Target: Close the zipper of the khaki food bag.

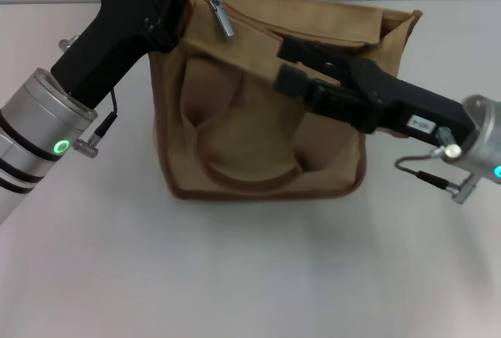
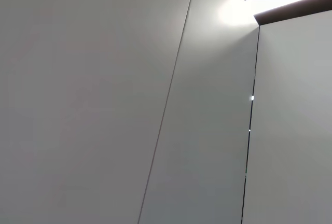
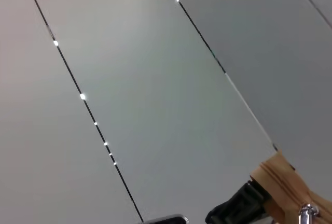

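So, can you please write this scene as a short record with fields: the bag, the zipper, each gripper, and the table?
bag: khaki bag stands upright on the table, handles hanging down its front
zipper: silver slider sits near the bag's top corner on the robot's left, pull tab dangling
left gripper: left gripper is at that top corner, shut on the bag's edge
right gripper: right gripper reaches over the bag's top front, right of the slider; no grip on the slider is visible
table: white table

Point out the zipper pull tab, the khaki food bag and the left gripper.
zipper pull tab (image 1: 223, 19): head view, on the silver dangling tab.
khaki food bag (image 1: 258, 131): head view, on its front panel.
left gripper (image 1: 174, 0): head view, at the bag's top corner.
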Motion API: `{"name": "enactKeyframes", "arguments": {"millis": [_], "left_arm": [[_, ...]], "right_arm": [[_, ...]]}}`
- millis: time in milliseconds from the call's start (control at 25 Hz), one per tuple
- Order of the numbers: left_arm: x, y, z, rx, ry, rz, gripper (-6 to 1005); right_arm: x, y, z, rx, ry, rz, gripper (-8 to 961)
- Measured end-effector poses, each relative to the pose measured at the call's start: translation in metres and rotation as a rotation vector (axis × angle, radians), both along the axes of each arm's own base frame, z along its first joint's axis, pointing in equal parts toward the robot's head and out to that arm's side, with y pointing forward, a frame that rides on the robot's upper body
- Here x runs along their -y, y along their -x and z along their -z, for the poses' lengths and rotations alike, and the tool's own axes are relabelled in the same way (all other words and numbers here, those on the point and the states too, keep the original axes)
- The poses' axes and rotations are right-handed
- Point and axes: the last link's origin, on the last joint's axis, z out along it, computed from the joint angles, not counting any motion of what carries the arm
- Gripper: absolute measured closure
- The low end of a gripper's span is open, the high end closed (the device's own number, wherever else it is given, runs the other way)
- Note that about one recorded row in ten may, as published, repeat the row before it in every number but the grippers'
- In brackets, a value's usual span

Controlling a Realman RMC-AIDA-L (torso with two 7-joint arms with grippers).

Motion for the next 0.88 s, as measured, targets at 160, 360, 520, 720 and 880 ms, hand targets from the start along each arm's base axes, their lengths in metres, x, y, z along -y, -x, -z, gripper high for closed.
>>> {"name": "enactKeyframes", "arguments": {"millis": [160, 360, 520, 720, 880], "left_arm": [[0.001, -0.001, 0.000, 0.004, 0.002, 0.009, 954], [0.003, 0.000, 0.000, 0.001, 0.004, 0.013, 948], [0.003, -0.001, 0.001, 0.000, 0.004, 0.017, 944], [0.002, -0.006, 0.003, 0.003, 0.012, 0.031, 938], [0.001, -0.008, 0.005, -0.001, 0.019, 0.038, 934]], "right_arm": [[-0.004, 0.005, 0.003, 0.002, 0.014, 0.003, 145], [-0.008, 0.009, 0.003, -0.012, 0.010, 0.009, 161], [-0.011, 0.012, 0.004, -0.034, 0.009, 0.031, 173], [-0.019, 0.021, 0.013, -0.019, 0.076, 0.065, 281], [-0.021, 0.020, 0.015, -0.018, 0.077, 0.094, 436]]}}
